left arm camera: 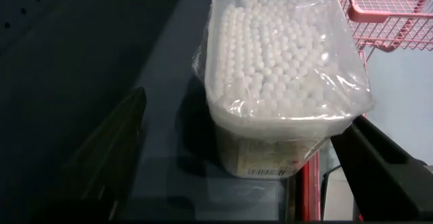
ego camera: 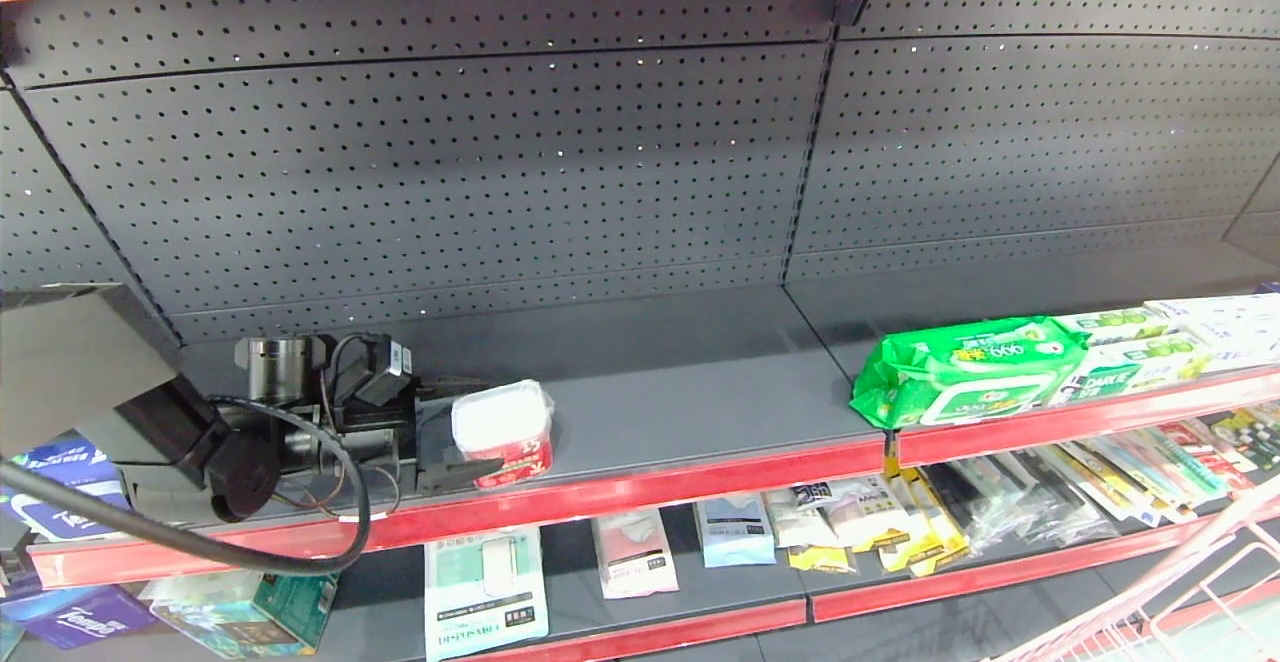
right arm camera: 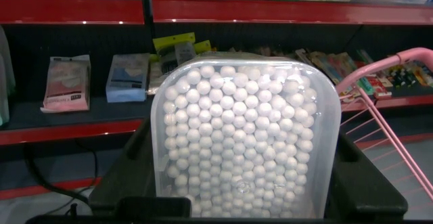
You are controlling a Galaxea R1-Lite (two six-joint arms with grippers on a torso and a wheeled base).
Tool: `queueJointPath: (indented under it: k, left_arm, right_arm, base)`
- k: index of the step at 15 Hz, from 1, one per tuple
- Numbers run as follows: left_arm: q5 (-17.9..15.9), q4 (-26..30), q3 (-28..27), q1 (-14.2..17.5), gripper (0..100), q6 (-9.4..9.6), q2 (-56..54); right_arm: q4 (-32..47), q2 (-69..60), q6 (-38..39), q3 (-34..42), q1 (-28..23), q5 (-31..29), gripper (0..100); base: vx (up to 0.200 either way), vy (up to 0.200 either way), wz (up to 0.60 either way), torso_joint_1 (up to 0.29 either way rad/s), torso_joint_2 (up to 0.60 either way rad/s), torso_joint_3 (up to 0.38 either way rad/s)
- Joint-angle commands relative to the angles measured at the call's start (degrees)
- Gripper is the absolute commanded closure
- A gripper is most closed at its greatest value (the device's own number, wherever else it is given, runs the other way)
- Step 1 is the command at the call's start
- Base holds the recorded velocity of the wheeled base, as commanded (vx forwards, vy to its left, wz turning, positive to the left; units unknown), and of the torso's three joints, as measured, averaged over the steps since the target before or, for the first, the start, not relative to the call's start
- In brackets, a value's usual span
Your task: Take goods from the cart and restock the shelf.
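Far to the left on the dark grey metal shelf with the red front lip (ego camera: 680, 392), the left gripper (ego camera: 478, 424) lies low over the board. Its black fingers (left arm camera: 115, 149) are spread to either side of a clear plastic tub of white cotton swabs (ego camera: 505, 432). The tub stands upright on the board near the front lip. From here I cannot tell whether the nearer finger touches its side.

The right gripper (right arm camera: 243, 163) is out in front of the shelving, its fingers pressed against the two sides of a second clear tub of cotton swabs (right arm camera: 247, 116).

Well to the right on the same board lies a green soft pack of wipes (ego camera: 965, 367), with pale boxes beside it. Flat packets (ego camera: 630, 552) lie on the shelf below. The pink wire cart (left arm camera: 392, 43) stands near, to the right.
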Motion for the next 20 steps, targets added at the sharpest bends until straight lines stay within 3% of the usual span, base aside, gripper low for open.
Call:
queueJointPath:
  k: [1, 8, 11, 13, 14, 16, 17, 19, 20]
  left_arm:
    - [0.01, 0.00, 0.00, 0.83, 0, 0.01, -0.03]
    - [-0.08, 0.00, 0.00, 1.27, 0, 0.01, 0.06]
    - [-2.98, 0.27, 3.07, 1.27, 0, -0.69, -3.81]
    - [-3.95, 0.18, 5.36, 1.10, 0, -4.21, -8.29]
    - [-3.95, 0.18, 5.44, 1.01, 0, -4.65, -8.64]
    - [-3.33, -0.17, 4.57, 1.01, 0, -10.54, -13.57]
    - [-3.07, -0.09, 4.21, 1.01, 0, -10.63, -14.27]
    - [4.49, -0.09, 2.19, 0.66, 0, -11.24, -16.29]
    - [9.06, -0.17, 1.14, 0.31, 0, -13.09, -17.26]
  right_arm:
    - [0.00, 0.10, -0.03, -0.05, 0.02, 0.00, 100]
    - [0.00, 0.10, -0.03, 0.04, 0.02, 0.00, 100]
    - [0.00, 0.18, 0.06, 0.04, 0.02, 0.00, 100]
    - [0.00, 0.71, -0.03, 0.04, 0.02, 0.09, 100]
    - [0.00, 0.71, -0.03, 0.04, 0.02, 0.09, 100]
    - [0.00, 0.80, -0.03, 0.04, 0.19, 0.09, 100]
    - [0.00, 0.80, -0.03, 0.04, 0.19, 0.09, 100]
    - [0.00, 0.71, -0.03, 0.04, 0.28, 0.27, 100]
    - [0.00, 0.54, 0.06, 0.04, 0.37, 0.27, 100]
  base:
    - [0.000, 0.000, 0.00, 0.000, 0.00, 0.000]
    - [0.000, 0.000, 0.00, 0.000, 0.00, 0.000]
    - [0.000, 0.000, 0.00, 0.000, 0.00, 0.000]
    - [0.000, 0.000, 0.00, 0.000, 0.00, 0.000]
    - [0.000, 0.000, 0.00, 0.000, 0.00, 0.000]
    - [0.000, 0.000, 0.00, 0.000, 0.00, 0.000]
    - [0.000, 0.000, 0.00, 0.000, 0.00, 0.000]
    - [0.000, 0.000, 0.00, 0.000, 0.00, 0.000]
    - [0.000, 0.000, 0.00, 0.000, 0.00, 0.000]
